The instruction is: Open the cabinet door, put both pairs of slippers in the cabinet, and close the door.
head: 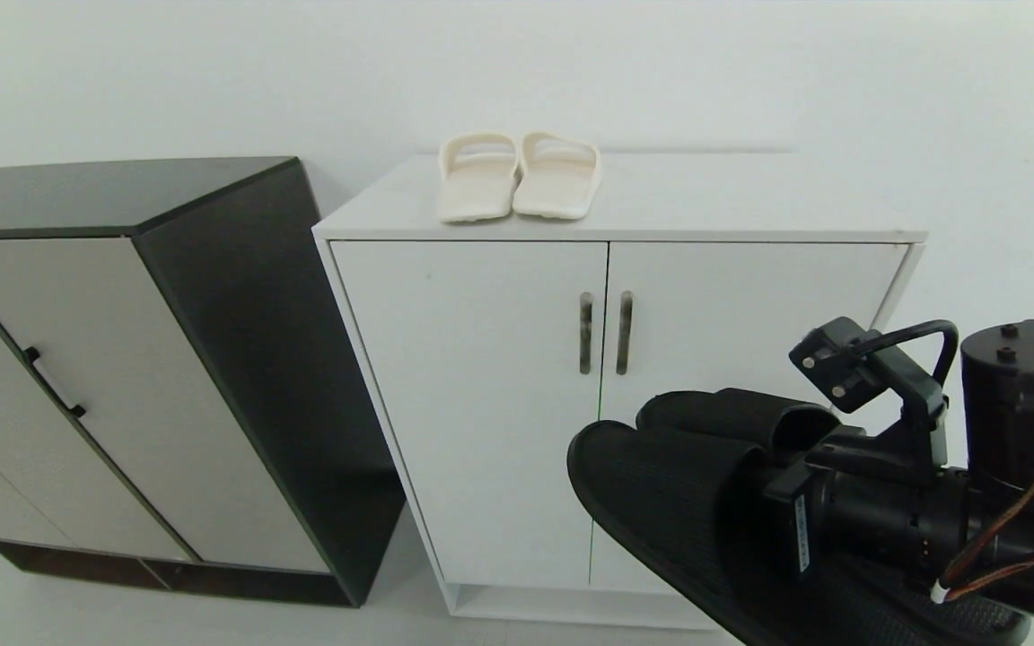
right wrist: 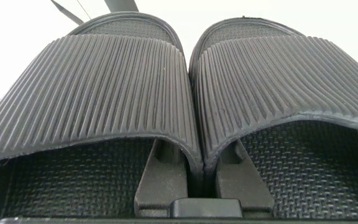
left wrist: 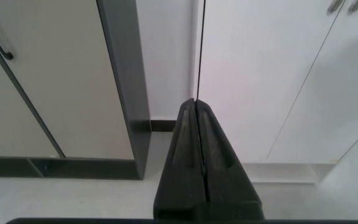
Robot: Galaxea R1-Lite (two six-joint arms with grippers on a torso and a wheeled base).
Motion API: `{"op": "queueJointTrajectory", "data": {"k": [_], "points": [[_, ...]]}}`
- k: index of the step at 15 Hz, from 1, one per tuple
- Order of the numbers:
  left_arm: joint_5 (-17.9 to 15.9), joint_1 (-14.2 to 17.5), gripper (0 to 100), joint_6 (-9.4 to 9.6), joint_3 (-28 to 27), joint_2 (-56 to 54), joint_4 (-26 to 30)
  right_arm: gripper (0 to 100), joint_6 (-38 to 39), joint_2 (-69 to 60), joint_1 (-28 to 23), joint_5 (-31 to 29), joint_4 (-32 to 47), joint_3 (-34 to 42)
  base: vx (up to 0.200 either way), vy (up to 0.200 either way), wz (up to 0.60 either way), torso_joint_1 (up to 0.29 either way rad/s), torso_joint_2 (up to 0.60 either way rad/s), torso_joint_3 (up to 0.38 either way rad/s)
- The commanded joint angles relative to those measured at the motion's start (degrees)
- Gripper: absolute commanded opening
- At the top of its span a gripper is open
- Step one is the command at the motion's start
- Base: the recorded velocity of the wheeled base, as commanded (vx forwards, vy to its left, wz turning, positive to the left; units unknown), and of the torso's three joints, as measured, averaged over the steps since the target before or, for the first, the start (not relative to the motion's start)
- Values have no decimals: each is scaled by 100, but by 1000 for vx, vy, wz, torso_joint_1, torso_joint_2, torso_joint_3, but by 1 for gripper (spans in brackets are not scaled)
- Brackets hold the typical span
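Two black slippers [head: 661, 484] are clamped together in your right gripper [right wrist: 194, 186], near you before the right door of the white cabinet [head: 481, 404], both doors closed, while cream slippers [head: 517, 177] lie on its top and your left gripper [left wrist: 202, 155] is pinched closed, empty.

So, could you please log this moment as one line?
white cabinet doors: shut | black slippers: clamped in right pincer | beige slippers: on cabinet top | left pincer: shut, empty
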Motion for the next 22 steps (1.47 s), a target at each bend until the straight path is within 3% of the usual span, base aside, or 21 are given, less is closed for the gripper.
{"op": "queueJointTrajectory", "data": {"k": [1,6,7,11,17,19,20,21,22], "points": [[2,0,0,-1,0,0,-1,0,1,10,2,1,-3,14,0,0,0,-119,466,334],[2,0,0,-1,0,0,7,0,-8,10,2,1,-3,41,0,0,0,-96,453,354],[2,0,100,-1,0,0,-1,0,-8,10,2,10,-3,58,0,0,0,-46,447,383],[2,0,100,8,0,0,7,0,-113,10,2,10,-3,93,0,0,0,-27,372,345],[-139,0,100,8,-18,18,-1,0,-113,-26,2,10,-47,102,0,0,0,-1,32,28],[-358,-9,100,236,-114,334,-45,0,-122,1,2,10,-108,120,0,0,0,0,0,0],[-561,-26,100,-62,-791,791,-107,0,-113,18,2,18,-117,120,0,0,0,0,0,0],[-859,-35,100,-563,-1397,1327,-125,0,-122,18,2,10,-108,120,0,0,0,0,0,0],[-1369,-35,100,-599,-1749,1969,-142,0,-131,-8,2,10,-108,111,0,0,0,0,0,0]]}}
